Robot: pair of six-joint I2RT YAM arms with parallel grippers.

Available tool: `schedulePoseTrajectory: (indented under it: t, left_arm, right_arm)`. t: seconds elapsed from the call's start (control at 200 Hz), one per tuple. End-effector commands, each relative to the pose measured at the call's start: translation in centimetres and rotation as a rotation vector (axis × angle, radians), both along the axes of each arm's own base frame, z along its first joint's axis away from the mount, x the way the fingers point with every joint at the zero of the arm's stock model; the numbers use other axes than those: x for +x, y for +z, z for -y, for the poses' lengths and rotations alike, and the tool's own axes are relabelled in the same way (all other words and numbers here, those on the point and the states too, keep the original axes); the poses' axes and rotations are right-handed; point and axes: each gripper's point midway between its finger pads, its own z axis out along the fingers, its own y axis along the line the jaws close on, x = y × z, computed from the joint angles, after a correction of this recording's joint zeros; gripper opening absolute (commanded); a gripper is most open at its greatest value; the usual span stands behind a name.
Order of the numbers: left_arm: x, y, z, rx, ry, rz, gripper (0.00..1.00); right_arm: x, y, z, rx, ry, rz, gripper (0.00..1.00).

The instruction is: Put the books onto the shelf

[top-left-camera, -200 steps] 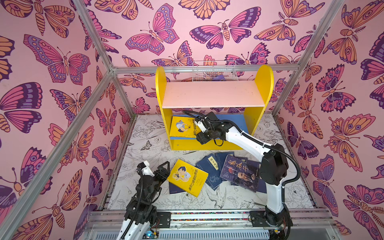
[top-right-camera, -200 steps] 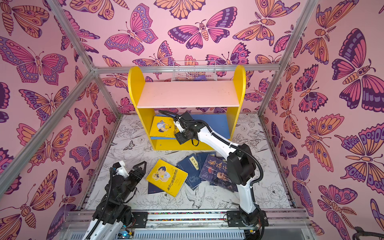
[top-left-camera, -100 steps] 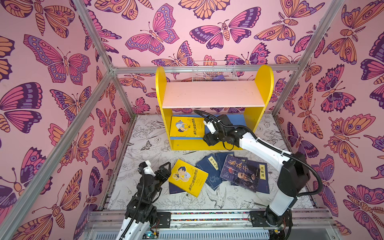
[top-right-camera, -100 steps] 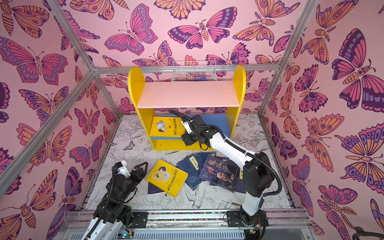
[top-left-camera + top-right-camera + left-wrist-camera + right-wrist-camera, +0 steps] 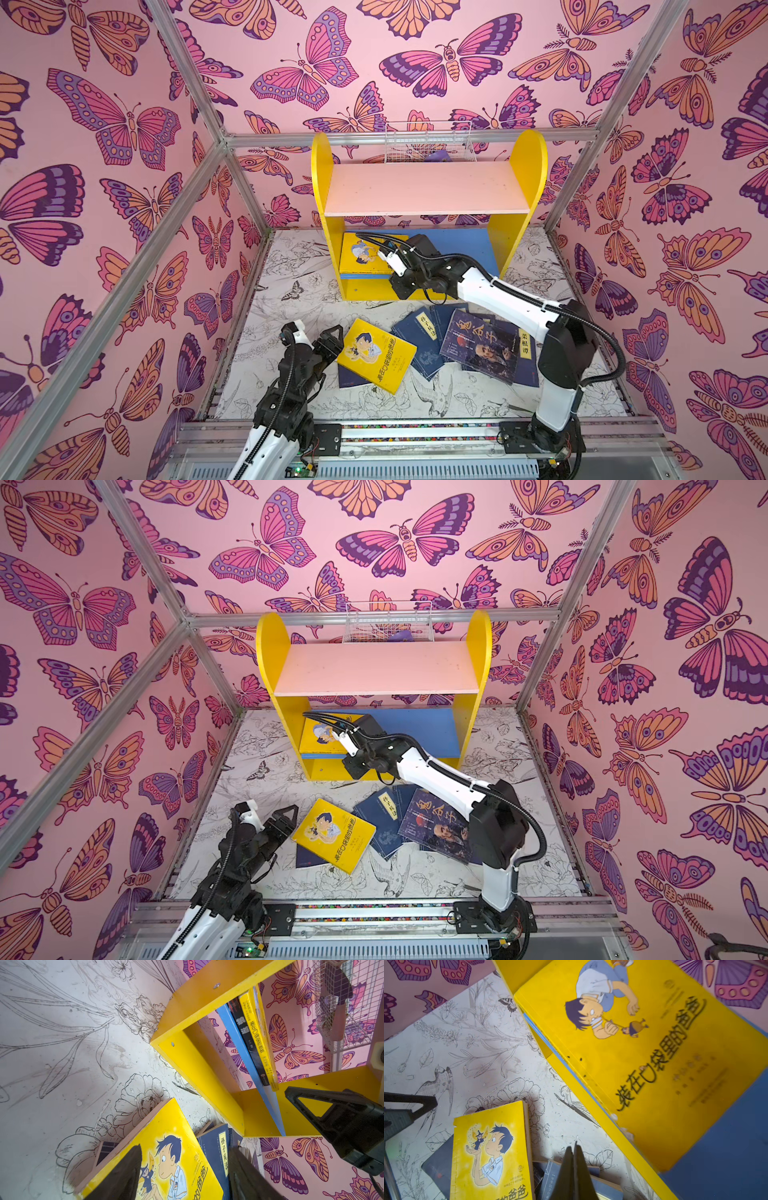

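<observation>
right end effector (image 5: 574, 1159) fingers pressed flat together, nothing between them, seen clearly in the right wrist view. it sits at the front edge of the shelf (image 5: 424, 191), low tier, in both top views (image 5: 353, 766). just past it on the blue lower board (image 5: 469, 249) lies a yellow cartoon book (image 5: 365, 253) flat, cover up, at the left end against the yellow side panel; a black book (image 5: 247, 1036) is stacked right under it, spines visible in the left wrist view. pink upper board (image 5: 374, 669) bare.

left end effector (image 5: 332, 338) partly open, fingers spread, holding nothing. right in front of it, touching or almost touching its tip, is a second yellow cartoon book (image 5: 376, 359) flat on the desk (image 5: 299, 266), cover up; in the left wrist view the two dark fingers (image 5: 124, 1176) straddle the near edge of that cover, can't tell if they touch it.

past that book, away from the left end effector and below the right arm, a loose overlapping pile: navy books (image 5: 419, 340) with yellow labels and a dark portrait book (image 5: 482, 347) on top, another navy one (image 5: 525, 357) poking out beside the right arm elbow. a dark cover corner sticks out under the yellow book on the desk.

white wire basket (image 5: 428, 143) behind the shelf top, well away from both end effectors.
</observation>
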Motion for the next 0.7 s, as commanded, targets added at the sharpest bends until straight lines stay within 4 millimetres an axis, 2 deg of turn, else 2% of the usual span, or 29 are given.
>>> schedulePoseTrajectory:
  t: [0.0, 0.21, 0.506, 0.696]
  left_arm:
    - [0.0, -0.3, 0.0, 0.004, 0.005, -0.022, 0.68]
    - [-0.1, -1.1, 0.0, 0.011, 0.004, -0.051, 0.68]
    - [-0.3, -1.0, -0.1, 0.011, 0.007, -0.049, 0.68]
    - [-0.3, -0.8, -0.2, 0.017, 0.01, -0.043, 0.68]
  right_arm:
    - [-0.1, 0.0, -1.4, 0.021, -0.013, -0.083, 0.0]
    - [0.6, -1.0, -2.8, 0.019, -0.036, -0.15, 0.0]
    - [1.4, -2.1, -3.1, -0.031, -0.039, -0.157, 0.0]
    - [2.4, -1.9, -3.3, -0.044, -0.037, -0.127, 0.0]
